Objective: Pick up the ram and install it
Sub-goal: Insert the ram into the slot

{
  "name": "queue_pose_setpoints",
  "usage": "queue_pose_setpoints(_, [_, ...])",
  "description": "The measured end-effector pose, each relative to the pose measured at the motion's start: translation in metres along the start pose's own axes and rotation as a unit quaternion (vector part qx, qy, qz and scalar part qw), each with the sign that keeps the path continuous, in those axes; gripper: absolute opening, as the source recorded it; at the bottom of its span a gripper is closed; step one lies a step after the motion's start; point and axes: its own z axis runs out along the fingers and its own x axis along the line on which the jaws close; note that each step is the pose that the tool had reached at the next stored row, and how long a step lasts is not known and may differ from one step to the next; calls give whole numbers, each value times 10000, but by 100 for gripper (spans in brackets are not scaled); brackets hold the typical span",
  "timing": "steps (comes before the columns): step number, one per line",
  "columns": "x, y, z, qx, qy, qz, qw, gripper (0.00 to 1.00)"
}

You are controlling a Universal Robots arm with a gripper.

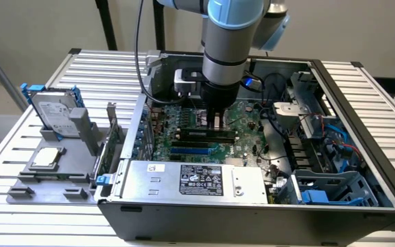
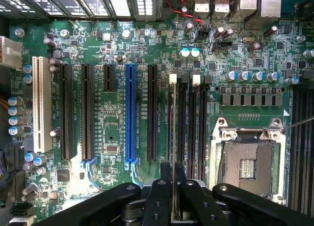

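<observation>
In the wrist view the ram (image 2: 174, 127) appears edge-on as a thin dark-green strip running along a black memory slot (image 2: 182, 123) with a white latch (image 2: 172, 78) at its far end. My gripper (image 2: 173, 171) is shut on the ram, one black finger (image 2: 159, 196) on each side of it. In the exterior view the gripper (image 1: 215, 122) reaches straight down into the open computer case (image 1: 362, 154) over the motherboard (image 1: 183, 116). The ram (image 1: 208, 135) lies long and dark just under the fingers, at the memory slots. I cannot tell whether it is seated.
A silver hard drive (image 1: 57, 116) in a blue frame and an upright expansion card (image 1: 111, 134) stand on a grey fixture (image 1: 47, 180) at the exterior view's left. The power supply (image 1: 191, 180) fills the case's front left. A CPU socket (image 2: 248, 162) and a blue slot (image 2: 130, 113) flank the memory slots.
</observation>
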Motion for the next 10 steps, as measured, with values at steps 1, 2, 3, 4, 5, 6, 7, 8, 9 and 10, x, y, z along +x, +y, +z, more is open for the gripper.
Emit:
queue_pose_setpoints(1, [-2, 1, 2, 1, -1, 1, 10000, 14])
queue_pose_setpoints(2, [-4, 1, 4, 1, -1, 1, 10000, 14])
queue_pose_setpoints(3, [-6, 1, 5, 1, -1, 1, 10000, 14])
queue_pose_setpoints(4, [-8, 1, 7, 2, 0, 1, 10000, 14])
queue_pose_setpoints(5, [-9, 1, 9, 2, 0, 1, 10000, 14])
queue_pose_setpoints(6, [-10, 1, 11, 2, 0, 1, 10000, 14])
queue_pose_setpoints(7, [-12, 0, 14, 2, 0, 1, 10000, 14])
queue_pose_setpoints(8, [-12, 1, 18, 3, 0, 1, 10000, 14])
queue_pose_setpoints(9, [-12, 0, 23, 3, 0, 0, 10000, 14])
queue_pose_setpoints(10, [-12, 0, 27, 3, 0, 1, 10000, 14])
